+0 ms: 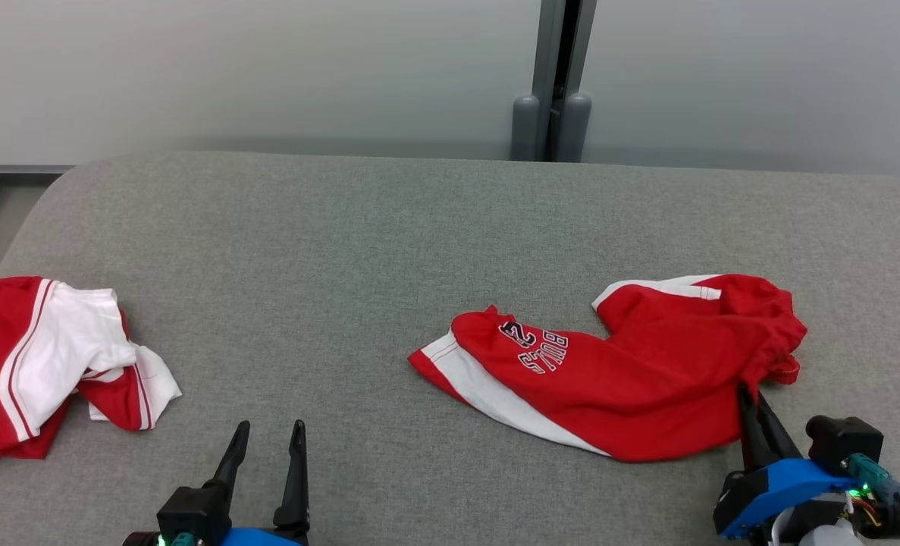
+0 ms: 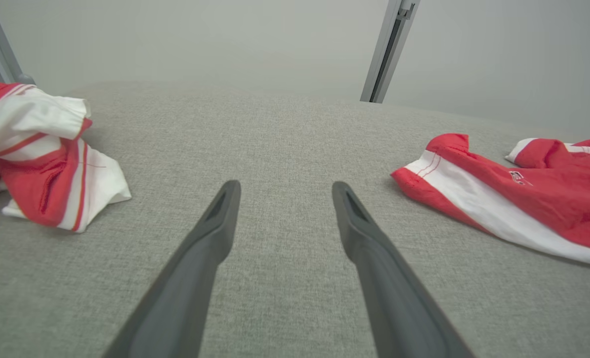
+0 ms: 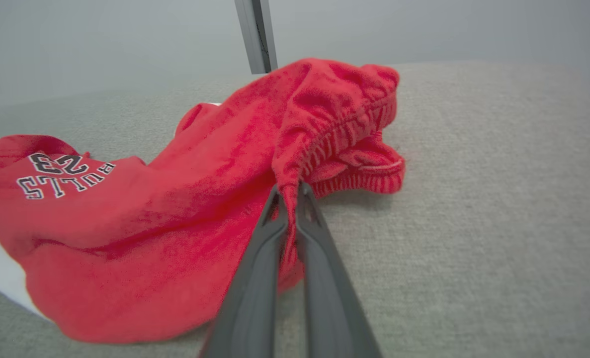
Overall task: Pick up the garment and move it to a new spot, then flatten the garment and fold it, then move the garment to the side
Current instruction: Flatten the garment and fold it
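Shorts pinched at waistband, right gripper shut on cloth

Lettering (image 1: 534,345) on the garment (image 1: 631,379) reads "BULLS 23", dark letters with a white outline, upside down in the head view and in the right wrist view (image 3: 63,174). No other tag or brand is legible.

The garment is a pair of red shorts with a broad white stripe (image 1: 495,394) along one side edge and a ribbed elastic waistband (image 3: 354,124). It lies crumpled on the right half of the grey fabric table (image 1: 343,265), printed leg toward the middle, waistband bunched at the right end.

Right gripper (image 1: 745,398) is at the near right edge of the shorts. Its fingers are closed together with a fold of red cloth just below the waistband clamped between them (image 3: 289,191).

Left gripper (image 1: 270,428) has its fingers spread wide and holds nothing. It sits over bare table, between the shorts and a second garment pile (image 1: 48,364), red and white, at the far left edge.

A grey post (image 1: 556,76) stands against the wall behind.
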